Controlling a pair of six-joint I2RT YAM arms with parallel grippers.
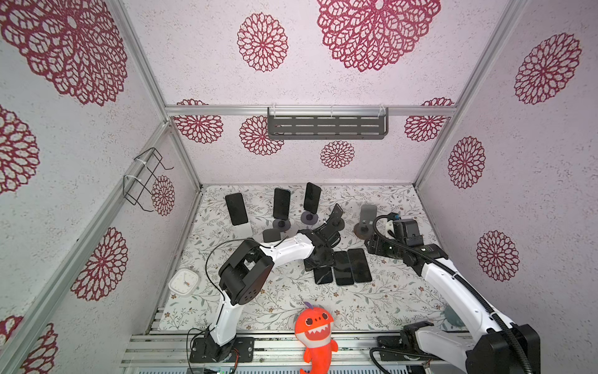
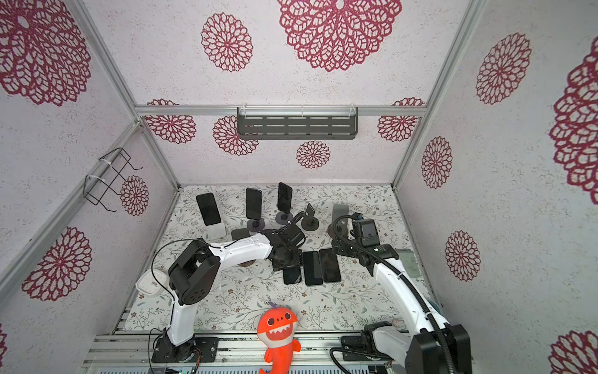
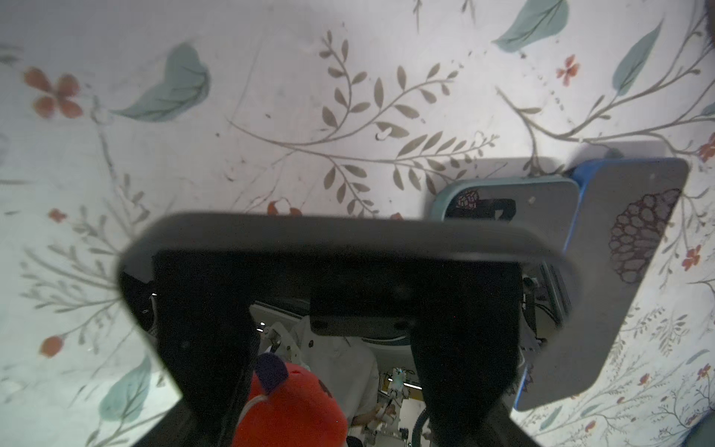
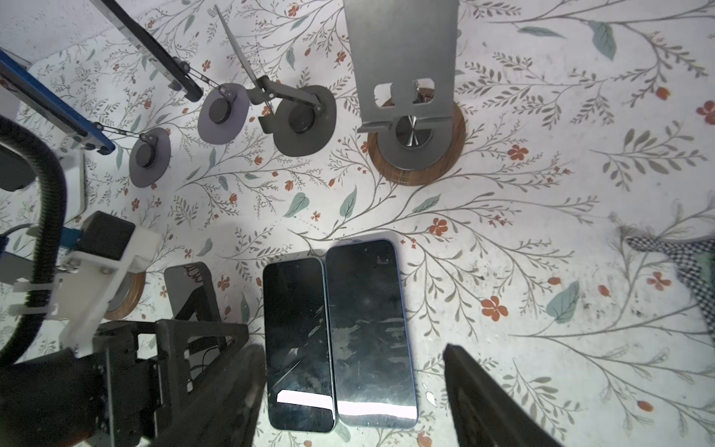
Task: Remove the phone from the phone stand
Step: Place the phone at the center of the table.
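The phone [image 3: 348,236], dark-cased, is pinched across its width by the left gripper [image 3: 340,387], with a finger pressed to each long side. It hangs tilted, and its glass mirrors the shark plush [image 1: 315,330]. In both top views it sits straight beyond the shark plush. I cannot tell whether its low end touches the worktop [image 1: 388,301].

The right gripper [image 4: 354,348] is spread wide with nothing in it, above the two flat phones [image 4: 371,333]. These lie side by side and touching, beyond the shark plush and a little to its right, next to the held one.

There are six phones in all: one held, two flat, and three standing phones [image 1: 281,203] farther beyond the shark plush. There are six stands [image 4: 410,77]: three loaded and three bare, two of the bare ones on wooden bases. One clock [image 1: 183,282] lies left of the shark plush, and its dial is too small to read.
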